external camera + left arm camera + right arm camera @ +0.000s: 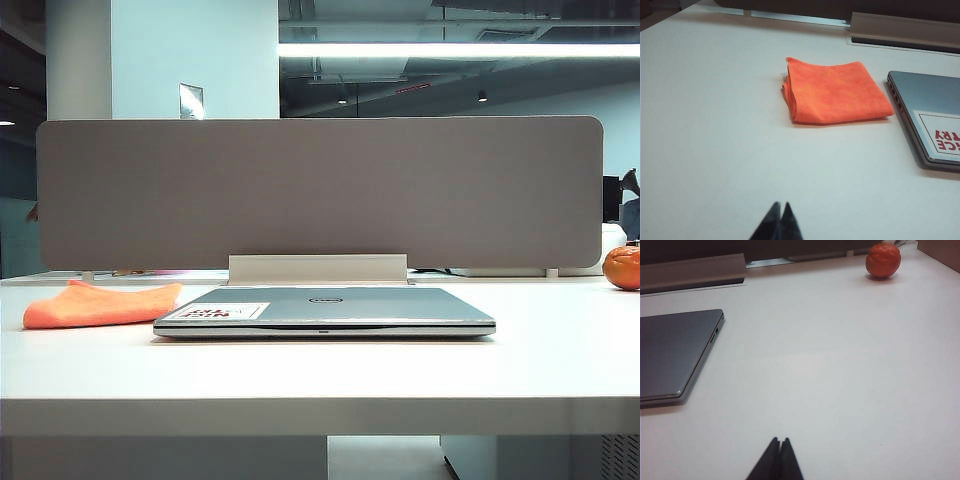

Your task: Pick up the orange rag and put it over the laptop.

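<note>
The orange rag lies folded flat on the white table, just left of the laptop. The silver-grey laptop is closed in the middle of the table, with a round logo and a white sticker with red print on its lid. My left gripper is shut and holds nothing; it hovers over bare table well short of the rag. My right gripper is also shut and holds nothing, over the table to the right of the laptop. Neither gripper shows in the exterior view.
A grey partition panel with a metal foot stands behind the laptop along the table's far edge. A glossy orange tangerine sits at the far right by the panel.
</note>
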{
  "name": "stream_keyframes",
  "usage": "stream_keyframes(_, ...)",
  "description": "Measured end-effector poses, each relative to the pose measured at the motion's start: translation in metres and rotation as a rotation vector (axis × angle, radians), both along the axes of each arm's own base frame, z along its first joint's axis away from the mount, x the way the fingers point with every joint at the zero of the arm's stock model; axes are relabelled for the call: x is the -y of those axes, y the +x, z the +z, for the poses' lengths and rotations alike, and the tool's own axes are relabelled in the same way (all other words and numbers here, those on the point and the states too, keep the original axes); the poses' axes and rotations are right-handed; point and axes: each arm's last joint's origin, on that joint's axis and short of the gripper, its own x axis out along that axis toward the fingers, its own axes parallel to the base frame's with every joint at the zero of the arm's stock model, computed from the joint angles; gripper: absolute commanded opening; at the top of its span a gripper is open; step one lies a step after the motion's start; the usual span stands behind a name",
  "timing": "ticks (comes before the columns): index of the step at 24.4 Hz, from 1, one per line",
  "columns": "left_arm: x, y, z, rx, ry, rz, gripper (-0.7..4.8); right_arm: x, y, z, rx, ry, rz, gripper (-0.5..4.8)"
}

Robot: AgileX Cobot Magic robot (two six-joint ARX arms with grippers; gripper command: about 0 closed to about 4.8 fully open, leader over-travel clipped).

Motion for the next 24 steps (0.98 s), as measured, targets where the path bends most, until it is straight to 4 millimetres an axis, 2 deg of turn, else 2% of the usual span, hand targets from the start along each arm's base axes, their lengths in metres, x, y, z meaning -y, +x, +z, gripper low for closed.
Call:
stream_keyframes(19,-0.0001,0.0000,0.0000,0.000,0.000,0.002,-0.06,0.0000,0.0005,0.0032,0.033,0.002,0.000,-0.05)
stream_keyframes(24,-0.0001,0.0000,0.0000,-0.001,0.007,0.002,-0.06,-0.0035,0.0010,0.0066,0.068,0.020,0.114,-0.05)
